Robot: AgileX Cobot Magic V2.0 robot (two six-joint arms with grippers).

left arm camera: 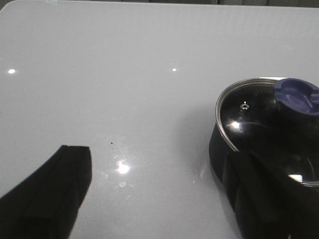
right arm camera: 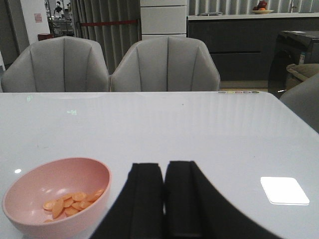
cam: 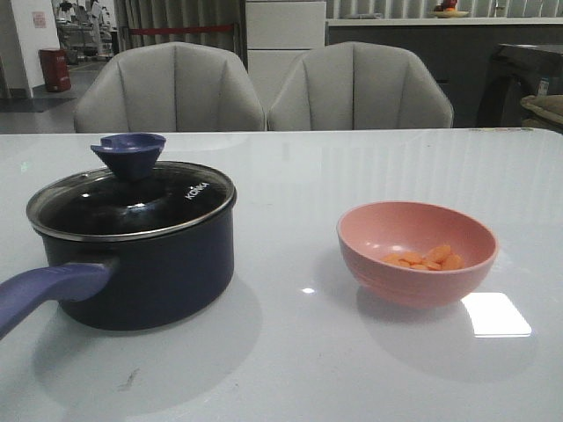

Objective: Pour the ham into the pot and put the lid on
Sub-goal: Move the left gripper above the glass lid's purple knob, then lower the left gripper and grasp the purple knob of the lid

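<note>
white "konka" on the lid (cam: 132, 200); left claw (left arm camera: 159, 191) spread wide, right claw (right arm camera: 164, 199) closed, empty.

front: low, forward over table (cam: 290, 369) | wrists: close | front+left share pot (cam: 141, 264)

On the surface (cam: 290, 185), left: pot (cam: 145, 272), lid (cam: 132, 198) seated on its rim, handle (cam: 48, 294) reaching toward the near left edge. Right of it, well apart: bowl (cam: 416, 252), ham (cam: 424, 258) lying inside on the bottom. Behind the surface's far edge: two chairs (cam: 169, 88) side by side. Farther back on the right: a counter (cam: 440, 22).
</note>
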